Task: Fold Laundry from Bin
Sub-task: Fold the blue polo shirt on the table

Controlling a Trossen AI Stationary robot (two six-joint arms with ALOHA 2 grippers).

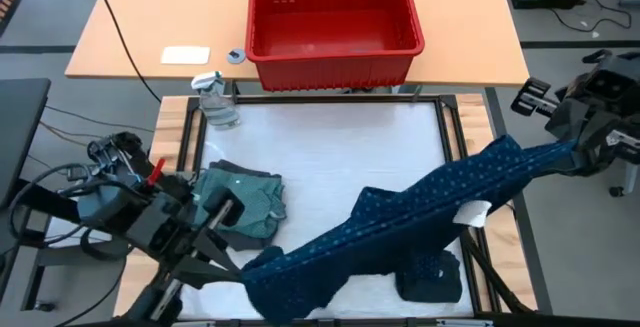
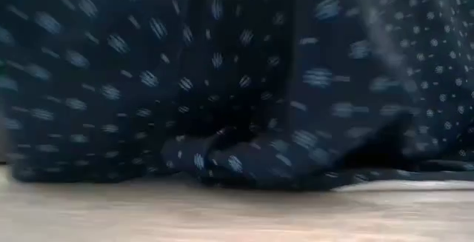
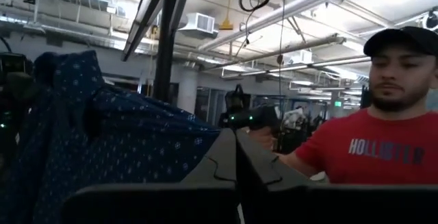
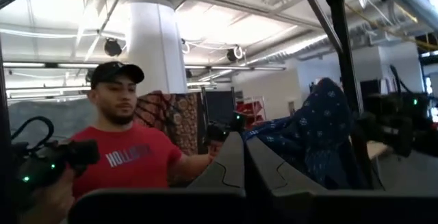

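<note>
The navy dotted garment [image 1: 430, 217] is strung across the white mat between my two arms. Its middle sags, and in the low view its lower folds [image 2: 237, 160] lie on the table. My left gripper [image 1: 240, 260] is shut at the garment's near left end. My right gripper [image 1: 578, 152] is shut at its raised right end, beyond the table's right edge. A folded teal-green dotted T-shirt [image 1: 245, 199] lies on a dark grey piece [image 1: 232, 235] at the mat's left. The red bin [image 1: 330, 17] stands on the far table. My left gripper has the garment's near left end [image 3: 198, 152] at its shut fingertips [image 3: 226, 148], which point slightly upward. The fingers hide the hold itself. From there the cloth rises toward the other arm. My right gripper holds the garment's right end [image 4: 263, 131] at its shut fingertips [image 4: 236, 148], also tipped slightly upward. This end is lifted clear, and the cloth runs stretched down toward the left arm.
A clear spray bottle [image 1: 216, 102] stands at the mat's far left corner. A dark bundle [image 1: 432, 282] lies near the front edge under the garment. A white card [image 1: 185, 55] lies left of the bin. A person in a red T-shirt [image 3: 383, 148] stands at the near side of the table.
</note>
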